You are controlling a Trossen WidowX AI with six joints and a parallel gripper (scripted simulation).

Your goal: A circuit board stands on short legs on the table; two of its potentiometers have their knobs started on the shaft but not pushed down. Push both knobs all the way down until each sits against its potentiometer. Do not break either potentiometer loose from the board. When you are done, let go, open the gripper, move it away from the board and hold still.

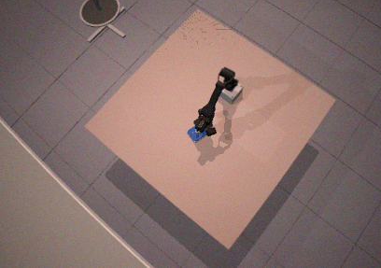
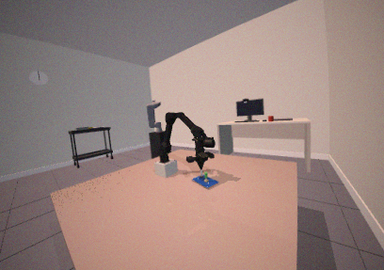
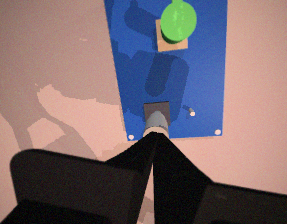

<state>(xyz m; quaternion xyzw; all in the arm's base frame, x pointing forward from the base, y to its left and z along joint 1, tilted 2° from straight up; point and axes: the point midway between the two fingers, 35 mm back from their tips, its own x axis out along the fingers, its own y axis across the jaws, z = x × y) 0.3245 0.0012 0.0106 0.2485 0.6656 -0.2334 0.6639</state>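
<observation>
The blue circuit board (image 1: 191, 134) (image 2: 212, 184) (image 3: 204, 75) is on the table. A green knob (image 2: 205, 174) (image 3: 178, 21) stands over the tan potentiometer (image 3: 164, 47) in the upper part of the wrist view. A grey-white knob (image 3: 156, 121) stands over a dark potentiometer (image 3: 149, 107) near the board's lower edge in that view. My gripper (image 2: 201, 169) (image 3: 156, 138) is shut and empty. Its joined tips are at the grey-white knob's pale top and hide part of it; whether they touch is unclear. How far either knob sits above its potentiometer cannot be told exactly.
A small metal post (image 3: 192, 112) stands beside the grey-white knob. Pale dots mark the board's near corners (image 3: 131, 137) (image 3: 218, 132). The arm's pale base (image 1: 232, 94) (image 2: 166, 168) stands on the table. A desk and a cart are beyond the table.
</observation>
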